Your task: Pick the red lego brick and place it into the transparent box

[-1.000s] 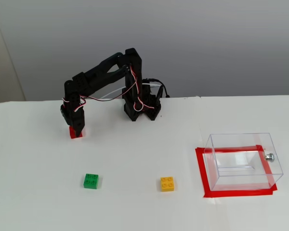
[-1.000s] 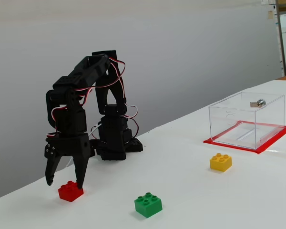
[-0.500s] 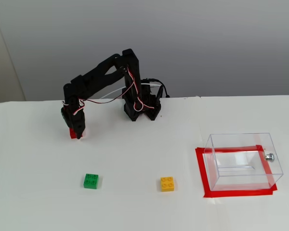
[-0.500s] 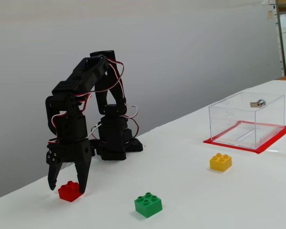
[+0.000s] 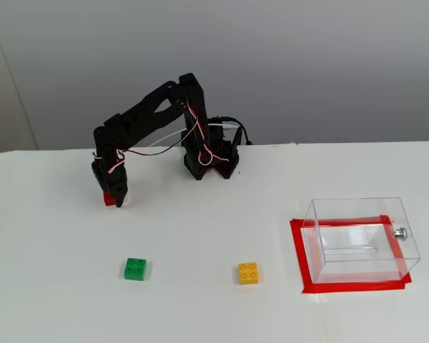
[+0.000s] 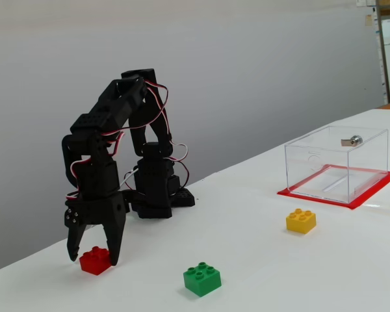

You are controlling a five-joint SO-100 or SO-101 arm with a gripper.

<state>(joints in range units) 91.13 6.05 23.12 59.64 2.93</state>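
The red lego brick (image 6: 96,262) sits on the white table at the far left; from above only a sliver of the red lego brick (image 5: 107,200) shows beside the arm. My gripper (image 6: 93,257) points straight down over it, open, with one finger on each side of the brick and the tips near the table. In the higher fixed view the gripper (image 5: 116,199) covers most of the brick. I cannot tell whether the fingers touch it. The transparent box (image 5: 361,238) stands empty at the right, and the transparent box (image 6: 338,162) carries a silver knob (image 6: 355,140).
A green brick (image 5: 135,269) and a yellow brick (image 5: 248,273) lie on the table nearer the front, between the arm and the box. Red tape (image 5: 299,251) frames the box's footprint. The arm's base (image 5: 209,161) stands at the table's back edge.
The gripper has come down and shifted slightly, and its fingers still straddle the red brick. The bricks and box have not moved.
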